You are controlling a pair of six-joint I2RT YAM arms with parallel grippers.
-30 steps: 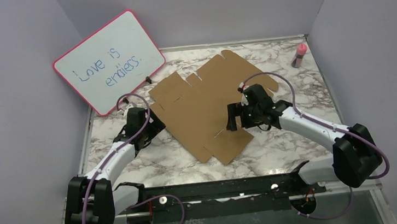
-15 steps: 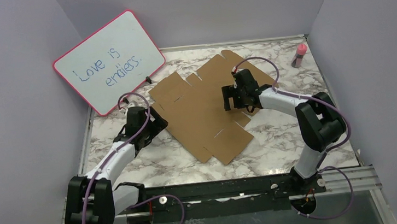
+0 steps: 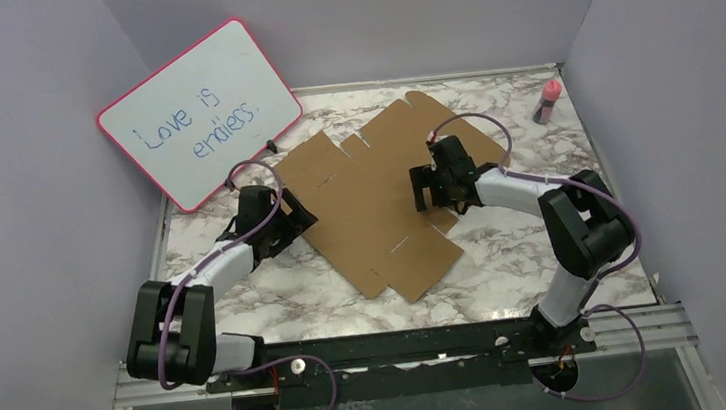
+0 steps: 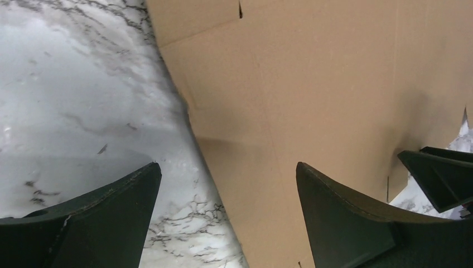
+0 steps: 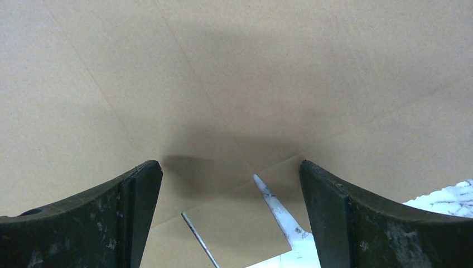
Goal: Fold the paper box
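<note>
The paper box (image 3: 369,199) lies flat and unfolded on the marble table, a brown die-cut cardboard sheet turned diagonally. My left gripper (image 3: 297,214) is open at the sheet's left edge; in the left wrist view (image 4: 228,184) its fingers straddle that edge (image 4: 192,128), one over marble, one over cardboard. My right gripper (image 3: 430,195) is open just above the sheet's right-centre part. In the right wrist view (image 5: 231,178) it hovers over a slit (image 5: 198,237) and a notch (image 5: 273,204) in the cardboard. Neither gripper holds anything.
A pink-framed whiteboard (image 3: 199,110) reading "Love is endless." leans at the back left. A pink bottle (image 3: 548,100) stands at the back right corner. Purple walls enclose the table on three sides. A metal rail (image 3: 403,347) runs along the near edge.
My right arm shifted toward the far side over the sheet's right-centre and settled lower. My left gripper moved right and up to the sheet's left edge.
</note>
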